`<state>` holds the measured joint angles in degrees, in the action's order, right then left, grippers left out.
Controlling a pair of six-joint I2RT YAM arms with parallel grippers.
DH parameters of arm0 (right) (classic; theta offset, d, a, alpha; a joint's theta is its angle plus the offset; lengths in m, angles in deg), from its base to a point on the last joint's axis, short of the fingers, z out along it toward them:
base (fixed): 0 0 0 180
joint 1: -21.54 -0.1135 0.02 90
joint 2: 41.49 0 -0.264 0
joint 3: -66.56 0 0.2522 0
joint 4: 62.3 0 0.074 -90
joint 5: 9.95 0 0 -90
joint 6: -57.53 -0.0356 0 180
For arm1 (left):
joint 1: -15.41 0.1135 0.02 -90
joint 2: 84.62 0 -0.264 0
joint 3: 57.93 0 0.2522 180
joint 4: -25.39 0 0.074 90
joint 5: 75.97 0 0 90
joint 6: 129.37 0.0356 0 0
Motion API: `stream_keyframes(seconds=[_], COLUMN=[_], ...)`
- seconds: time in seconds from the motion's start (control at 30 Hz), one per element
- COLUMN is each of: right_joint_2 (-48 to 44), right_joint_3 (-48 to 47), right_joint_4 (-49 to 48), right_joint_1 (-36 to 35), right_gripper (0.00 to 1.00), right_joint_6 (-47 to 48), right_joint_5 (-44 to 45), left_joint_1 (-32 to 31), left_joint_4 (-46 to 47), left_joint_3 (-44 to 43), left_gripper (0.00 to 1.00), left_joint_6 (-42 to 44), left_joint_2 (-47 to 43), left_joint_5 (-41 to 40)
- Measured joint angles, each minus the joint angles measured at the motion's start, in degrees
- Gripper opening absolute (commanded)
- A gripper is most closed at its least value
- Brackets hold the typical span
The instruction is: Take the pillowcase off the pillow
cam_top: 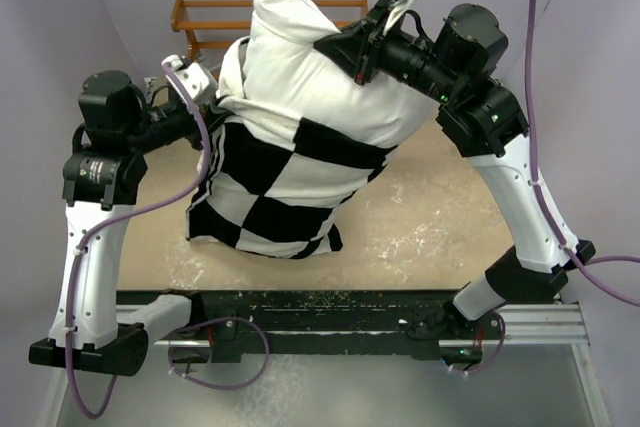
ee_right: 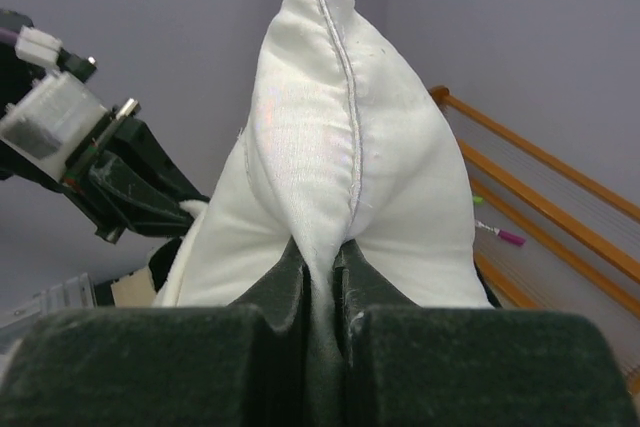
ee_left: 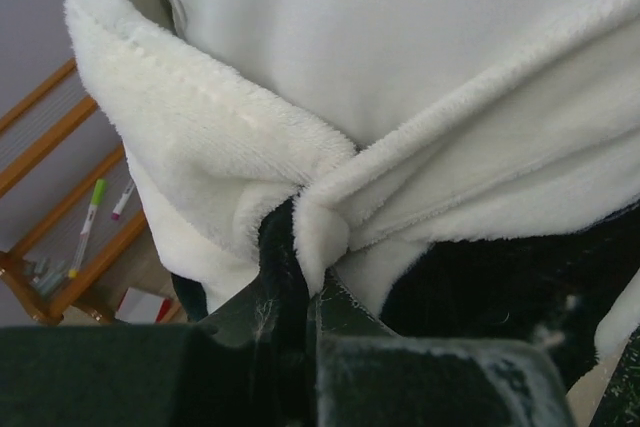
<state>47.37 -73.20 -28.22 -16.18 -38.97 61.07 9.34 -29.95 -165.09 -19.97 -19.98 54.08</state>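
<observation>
Fleecy white lining at the rolled rim of the pillowcase is bunched and pinched tight in the left claw, on the left flank of the pillow. The right claw is clamped on the pillow's seamed edge near its upper left corner. Below the pillow's bare upper half the checkered cover wraps it and reaches down to the counter, and a wooden rack stands behind the pillow.
</observation>
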Motion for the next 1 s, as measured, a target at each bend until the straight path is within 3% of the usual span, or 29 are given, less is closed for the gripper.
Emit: stream_keyframes(seconds=[0.33, 0.53, 0.6, 0.8, 0.83, 0.9, 1.0], right_joint_2=[-3.9, -7.3, -7.3, -5.5, -4.9, -3.8, -2.7], right_joint_3=[6.4, 9.4, 9.4, 8.9, 8.2, 7.3, 6.9], right_joint_4=[-3.1, -3.1, -3.1, -4.3, -5.2, -6.7, -9.9], right_joint_1=[2.1, 2.5, 2.4, 2.5, 2.6, 2.8, 3.0], right_gripper=[0.0, 0.0, 0.0, 0.0, 0.0, 0.0, 0.0], right_joint_6=[-3.4, -3.6, -4.0, -6.7, -7.4, -8.5, -10.3], right_joint_5=[5.4, 10.1, 10.3, 8.5, 8.0, 7.2, 6.6], left_joint_1=[0.0, 2.0, 4.5, 9.0, 9.4, 9.6, 10.4], left_joint_4=[2.7, 0.9, -0.9, -13.3, -16.7, -23.7, -32.3], left_joint_3=[17.7, 25.9, 27.4, 23.6, 21.4, 14.4, -3.6], left_gripper=[0.0, 0.01, 0.18, 0.93, 1.0, 0.99, 0.99], left_joint_6=[10.0, 21.7, 26.1, 36.5, 37.3, 37.7, 35.6], left_joint_2=[-2.8, -3.6, -3.4, -0.4, 0.5, 2.1, 6.0], left_joint_5=[-2.8, -4.5, -3.9, -3.4, -3.0, -1.9, 1.7])
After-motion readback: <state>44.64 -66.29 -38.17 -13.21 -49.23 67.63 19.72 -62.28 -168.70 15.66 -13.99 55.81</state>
